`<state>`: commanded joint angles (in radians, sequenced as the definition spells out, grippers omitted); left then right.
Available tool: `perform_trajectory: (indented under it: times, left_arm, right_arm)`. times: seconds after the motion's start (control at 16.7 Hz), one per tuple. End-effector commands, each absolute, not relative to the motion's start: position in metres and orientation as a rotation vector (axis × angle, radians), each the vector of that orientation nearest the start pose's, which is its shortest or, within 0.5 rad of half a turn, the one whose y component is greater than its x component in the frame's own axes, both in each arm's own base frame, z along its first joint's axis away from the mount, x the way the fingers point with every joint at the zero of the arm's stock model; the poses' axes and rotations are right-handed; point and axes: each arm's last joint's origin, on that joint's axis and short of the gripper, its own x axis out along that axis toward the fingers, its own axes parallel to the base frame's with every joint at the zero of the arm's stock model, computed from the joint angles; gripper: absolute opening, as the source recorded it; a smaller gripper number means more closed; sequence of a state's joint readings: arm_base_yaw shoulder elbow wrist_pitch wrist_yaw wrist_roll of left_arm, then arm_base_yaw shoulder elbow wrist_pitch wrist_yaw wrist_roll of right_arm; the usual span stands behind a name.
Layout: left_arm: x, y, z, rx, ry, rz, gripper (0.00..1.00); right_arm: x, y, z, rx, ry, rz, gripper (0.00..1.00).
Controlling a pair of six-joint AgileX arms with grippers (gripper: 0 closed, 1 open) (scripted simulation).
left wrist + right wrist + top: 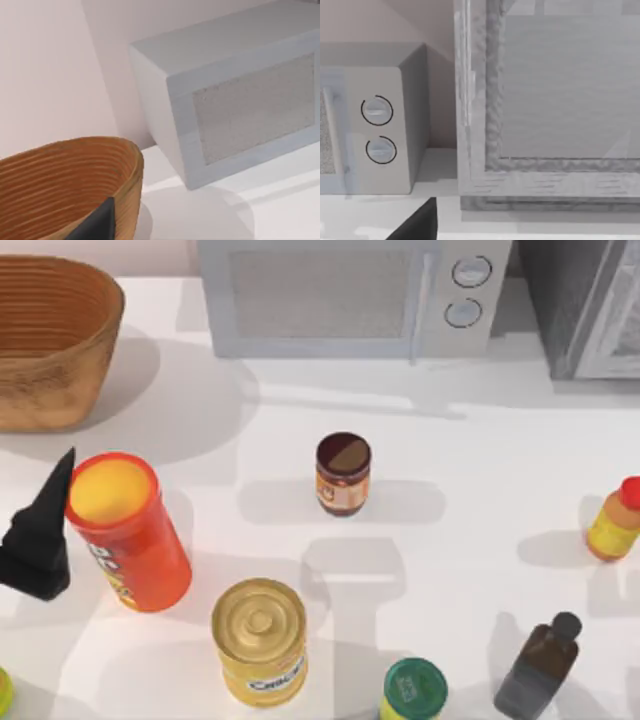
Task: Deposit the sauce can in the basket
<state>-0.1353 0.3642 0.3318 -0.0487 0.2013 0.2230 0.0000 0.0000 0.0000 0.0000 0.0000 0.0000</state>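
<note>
The sauce can (343, 474) stood upright near the middle of the table (480, 440), well apart from everything else, its dark brown lid up, and nothing held it. The basket (50, 340) sat at the far left corner, beside the microwave (350, 295), with nothing visible in the part of its inside that could be seen. The left gripper (40, 540) hung at the left edge, just beside the tall red canister (128, 532); from its dark wedge shape I could not tell whether its claw was spread or pressed together. The left wrist view looked out over the basket's rim toward the microwave, with a dark fingertip (97, 225) at its edge. The right wrist view faced the microwave's dials and a grey cabinet (545, 100), again with one dark fingertip (417, 222), so that claw's state was not to be told either. To my eye the step in hand was the reach for the can, not yet begun. It seemed best done by the left arm, being on the basket's side: lift clear of the red canister first, since that stood between gripper and can, and keep wide of the gold-lidded can (260, 640) nearer the front. I judged the claw should spread wider than the can, come down squarely over it and close on the labelled side below the lid, as a short smooth cylinder could easily tip or slip from a pinch set too high. The carry then looked an open run over bare table, provided it rose above the basket's wall.
</note>
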Motion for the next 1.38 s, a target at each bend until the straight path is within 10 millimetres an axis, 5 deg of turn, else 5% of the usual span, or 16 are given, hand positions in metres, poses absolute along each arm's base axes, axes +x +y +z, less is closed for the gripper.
perform_trajectory:
  times: [0.24, 0.66, 1.14, 1.38]
  left_arm:
    - [0.171, -0.048, 0.282, 0.365, 0.102, -0.597, 1.0]
    - [0.255, -0.084, 0.289, 0.574, 0.106, -0.884, 1.0]
    - [0.352, -0.126, 0.152, 0.477, 0.456, -1.283, 1.0]
    - [0.371, -0.136, 0.117, 0.434, 0.502, -1.376, 1.0]
  right_arm:
    - [0.106, -0.001, 0.16, 0.0, 0.0, 0.0, 1.0]
    - [0.106, -0.001, 0.16, 0.0, 0.0, 0.0, 1.0]
    - [0.106, -0.001, 0.16, 0.0, 0.0, 0.0, 1.0]
    - [0.106, -0.001, 0.16, 0.0, 0.0, 0.0, 1.0]
